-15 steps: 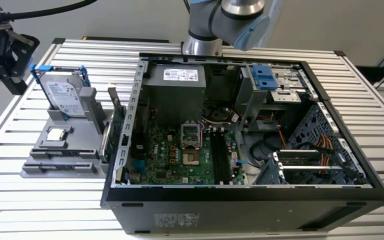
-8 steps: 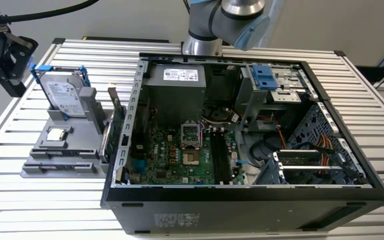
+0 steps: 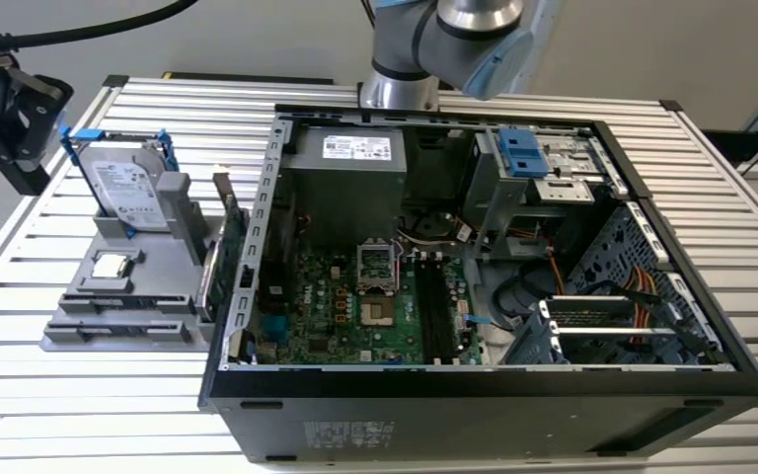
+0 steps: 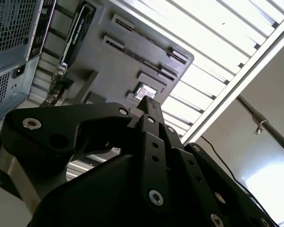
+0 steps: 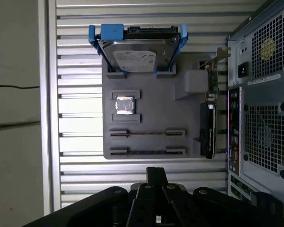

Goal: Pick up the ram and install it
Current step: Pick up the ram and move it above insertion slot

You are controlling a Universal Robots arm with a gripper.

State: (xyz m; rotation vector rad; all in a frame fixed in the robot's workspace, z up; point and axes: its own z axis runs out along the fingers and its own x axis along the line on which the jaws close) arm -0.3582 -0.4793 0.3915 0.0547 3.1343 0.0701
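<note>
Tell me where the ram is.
In the first wrist view the ram stands on edge in the grey holder, beside the processor chip, on the side away from the hard drive. The holder lies to the exterior view's left of the computer case.

No print can be read; the hard drive (image 3: 129,193) carries a white label, the power supply (image 3: 346,193) another, and the computer case (image 3: 485,425) a pale sticker on its side wall; all the lettering is too small to make out.
</note>
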